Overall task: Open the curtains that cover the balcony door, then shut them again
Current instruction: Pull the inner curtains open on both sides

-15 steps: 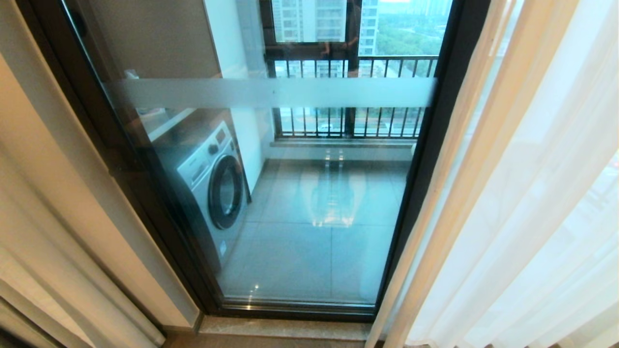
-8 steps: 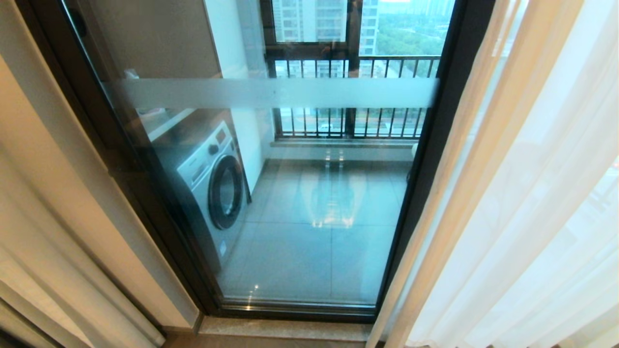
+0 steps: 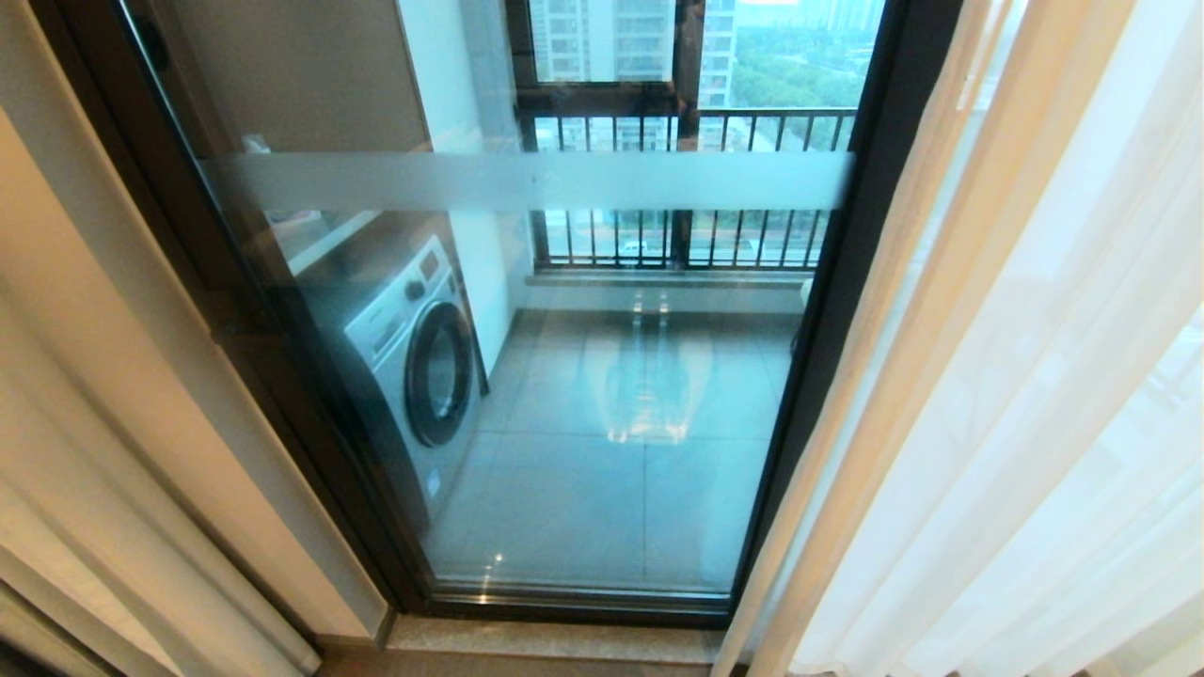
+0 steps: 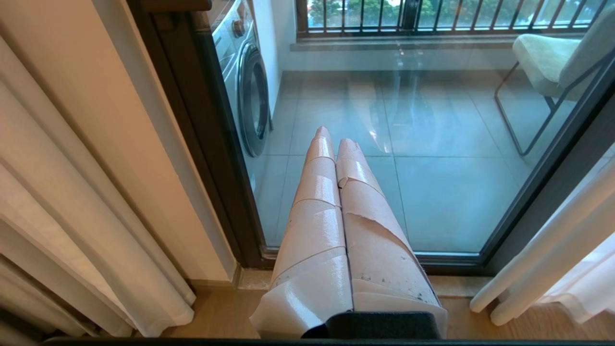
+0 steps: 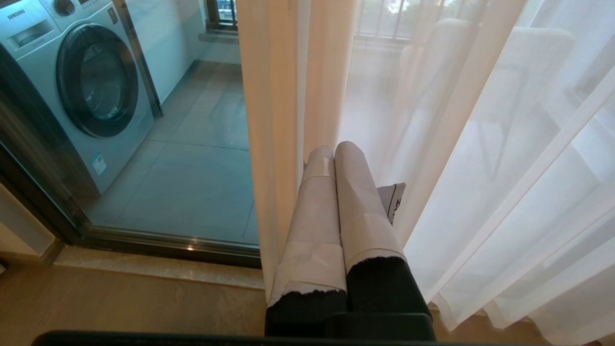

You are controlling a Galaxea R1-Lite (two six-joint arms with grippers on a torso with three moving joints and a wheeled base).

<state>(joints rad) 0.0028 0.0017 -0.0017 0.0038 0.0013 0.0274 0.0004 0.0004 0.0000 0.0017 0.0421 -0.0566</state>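
Chair [image 5: 485, 81] blurred behind curtains [image 3: 1035, 395], balcony door [image 3: 583, 376] glass uncovered between panels, left tool [image 4: 335, 140] and right tool [image 5: 334, 146] both closed, empty.

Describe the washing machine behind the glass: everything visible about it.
The washing machine is a silver-grey front-loader with a round dark porthole door, a control knob and a detergent drawer on top of its front panel, and a small sticker low on the front. It stands upright on the grey balcony tiles, door shut, against the left wall under a countertop, behind the balcony door.
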